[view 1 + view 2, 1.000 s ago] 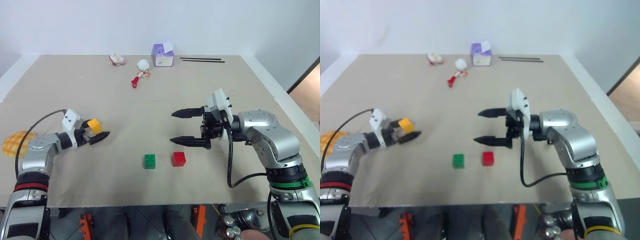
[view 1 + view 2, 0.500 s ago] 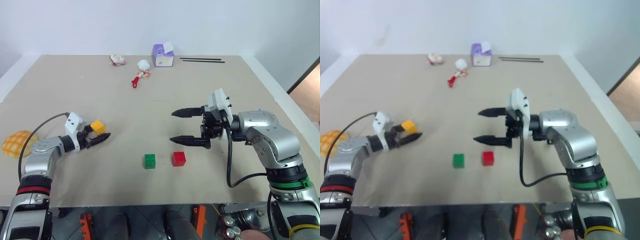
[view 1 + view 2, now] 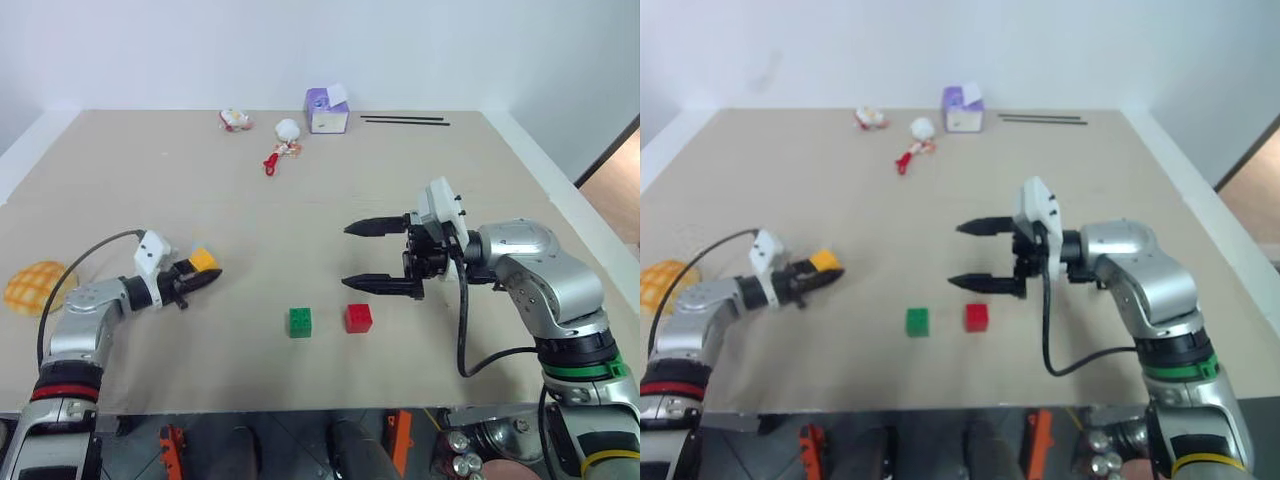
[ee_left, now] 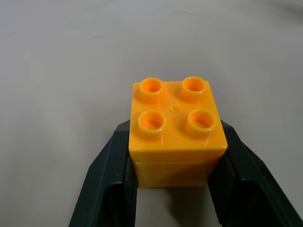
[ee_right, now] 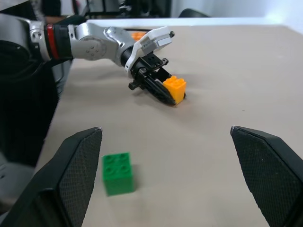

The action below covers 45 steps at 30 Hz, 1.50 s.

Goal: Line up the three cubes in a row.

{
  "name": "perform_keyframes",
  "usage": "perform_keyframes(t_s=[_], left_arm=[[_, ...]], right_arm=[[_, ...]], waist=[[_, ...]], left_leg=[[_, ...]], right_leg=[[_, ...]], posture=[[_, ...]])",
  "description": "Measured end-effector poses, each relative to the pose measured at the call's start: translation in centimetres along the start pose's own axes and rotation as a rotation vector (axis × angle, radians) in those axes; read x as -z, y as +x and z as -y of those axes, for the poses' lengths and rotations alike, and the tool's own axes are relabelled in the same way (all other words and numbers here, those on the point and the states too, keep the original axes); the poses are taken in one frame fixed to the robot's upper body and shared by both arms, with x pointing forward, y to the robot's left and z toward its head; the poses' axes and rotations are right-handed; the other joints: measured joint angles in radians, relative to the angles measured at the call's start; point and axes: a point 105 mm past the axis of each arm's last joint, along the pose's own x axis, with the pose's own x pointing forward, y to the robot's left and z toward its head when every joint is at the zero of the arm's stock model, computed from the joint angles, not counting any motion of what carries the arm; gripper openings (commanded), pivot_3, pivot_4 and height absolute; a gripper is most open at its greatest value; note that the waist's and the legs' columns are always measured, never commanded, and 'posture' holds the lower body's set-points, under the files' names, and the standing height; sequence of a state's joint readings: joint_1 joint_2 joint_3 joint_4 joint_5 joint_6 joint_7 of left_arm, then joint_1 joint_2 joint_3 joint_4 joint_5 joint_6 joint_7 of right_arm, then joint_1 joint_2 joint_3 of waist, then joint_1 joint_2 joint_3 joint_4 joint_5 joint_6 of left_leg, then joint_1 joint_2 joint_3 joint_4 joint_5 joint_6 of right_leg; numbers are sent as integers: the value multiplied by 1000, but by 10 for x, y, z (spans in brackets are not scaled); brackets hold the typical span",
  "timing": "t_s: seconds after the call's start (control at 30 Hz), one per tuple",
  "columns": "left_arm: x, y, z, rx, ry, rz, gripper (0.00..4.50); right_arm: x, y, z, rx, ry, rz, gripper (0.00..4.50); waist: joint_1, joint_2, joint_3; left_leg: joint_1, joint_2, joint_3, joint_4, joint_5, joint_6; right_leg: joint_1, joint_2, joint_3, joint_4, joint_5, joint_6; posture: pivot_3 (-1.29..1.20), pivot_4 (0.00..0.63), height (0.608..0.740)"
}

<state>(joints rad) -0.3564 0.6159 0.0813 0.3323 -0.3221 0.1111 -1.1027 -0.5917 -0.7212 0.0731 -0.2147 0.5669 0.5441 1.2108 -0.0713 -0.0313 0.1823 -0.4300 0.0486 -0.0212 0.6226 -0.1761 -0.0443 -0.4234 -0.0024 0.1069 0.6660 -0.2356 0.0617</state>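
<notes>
While the left tool (image 3: 200,279) grips the yellow-orange cube (image 3: 203,260) between its two black fingers (image 4: 111,179), the block sits studs-up at the left side of the tan surface (image 3: 300,200), low over it; whether it touches the surface cannot be told. Both fingers press against opposite sides of the cube, as the left wrist view shows. The green cube (image 3: 299,322) and the red cube (image 3: 357,317) rest side by side near the front middle of the surface, close together but not touching, green on the left. They lie well to the right of the yellow-orange cube. The right tool (image 3: 362,257) hangs just beyond the red cube, pointing left, its jaws spread wide with nothing between them. At the far edge stand a purple-and-white box (image 3: 326,110), a white ball (image 3: 287,128), a red item (image 3: 270,160) and two thin black rods (image 3: 405,120). A checkered bun (image 3: 33,284) lies at the left edge.
</notes>
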Motion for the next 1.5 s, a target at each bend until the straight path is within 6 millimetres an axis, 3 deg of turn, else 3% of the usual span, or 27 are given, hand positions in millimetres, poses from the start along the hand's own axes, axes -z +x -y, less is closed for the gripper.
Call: perform_keyframes(t_s=[0.2, 0.33, 0.63, 1.03, 1.1, 1.3, 1.5], left_arm=[[1, 5, 45, 239, 118, -42, 1356], [1, 7, 59, 343, 159, -50, 1356], [2, 8, 64, 439, 250, -53, 1356], [4, 8, 66, 486, 245, -67, 1356], [4, 8, 66, 493, 232, -78, 2431], [5, 7, 71, 543, 206, -89, 4472], [4, 8, 70, 534, 169, -88, 4472]], right_arm=[[9, -8, -21, -75, 10, -59, 4500], [10, -8, -31, -106, 11, -73, 4500], [15, -8, -36, -96, 29, -88, 4500], [16, -8, -35, -83, 37, -93, 4500], [16, -8, -35, -83, 37, -93, 4500], [15, -8, -35, -86, 39, -87, 4500], [15, -8, -35, -88, 40, -85, 4500]], waist=[[1, 0, 0], [0, 0, 0], [0, 0, 0], [0, 0, 0], [0, 0, 0], [1, 1, -1], [0, 1, 0]], left_leg=[[2, 0, 0, 1, 0, 0], [2, 0, 1, 3, 0, 0], [2, 0, 1, 3, 0, 1], [2, 0, 1, 2, 0, 1], [2, 0, 1, 2, 0, 1], [2, 0, 1, 3, 1, 2], [2, 0, 2, 6, 5, 5]], right_leg=[[1, 0, 0, 0, 0, -1], [1, 0, 0, 0, 0, -4], [1, 0, 1, 0, 0, -4], [1, 0, 1, 0, -1, -3], [1, 0, 1, 0, -1, -3], [2, 0, 0, 0, 0, -4], [2, 0, 1, 0, 5, -6]], posture=[[0, 150, 740], [0, 150, 740], [0, 150, 740], [0, 150, 740], [0, 150, 740], [0, 150, 740], [0, 150, 740]])
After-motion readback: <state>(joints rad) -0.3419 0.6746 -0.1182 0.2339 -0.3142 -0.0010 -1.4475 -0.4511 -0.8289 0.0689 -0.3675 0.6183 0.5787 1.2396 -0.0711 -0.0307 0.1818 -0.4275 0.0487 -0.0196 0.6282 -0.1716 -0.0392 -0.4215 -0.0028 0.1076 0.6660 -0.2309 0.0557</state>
